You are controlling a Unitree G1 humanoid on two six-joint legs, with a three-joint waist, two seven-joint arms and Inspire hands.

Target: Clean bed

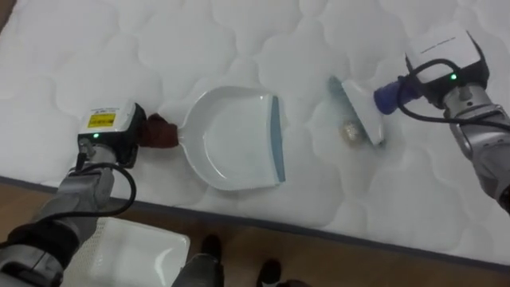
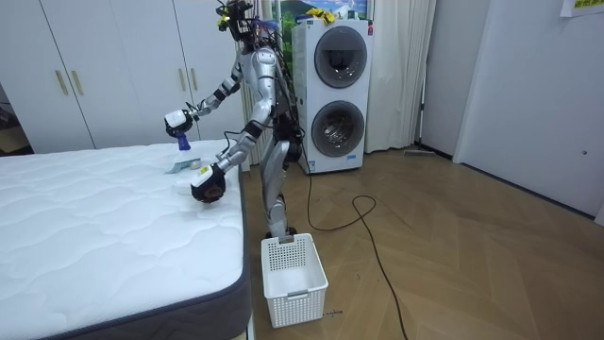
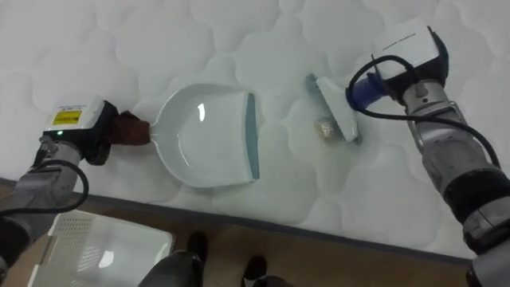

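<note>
So the bed (image 1: pixel 96 56) is just a bare white quilted mattress, and there's one small crumpled beige scrap (image 1: pixel 349 131) lying on it, right up against the head of a brush (image 1: pixel 360 112). The brush has a pale head and a blue handle (image 1: pixel 392 96). That handle runs straight into the right hand (image 1: pixel 446 68), which is closed around it and holds the brush tilted with the head down at the mattress. Honestly can't tell if the bristles actually touch the cover.

Just left of the scrap, with a bit of mattress between, a white dustpan (image 1: pixel 235 139) lies flat on the bed, its grey-blue lip facing the brush. Its brown grip (image 1: pixel 162 133) disappears into the left hand (image 1: pixel 111 131), which is wrapped round it near the bed's edge.

The robot stands at the side of the bed, arms out over it. A white plastic basket (image 2: pixel 294 279) sits on the wooden floor by its feet, and there are two stacked washing machines (image 2: pixel 335 94) behind it.
</note>
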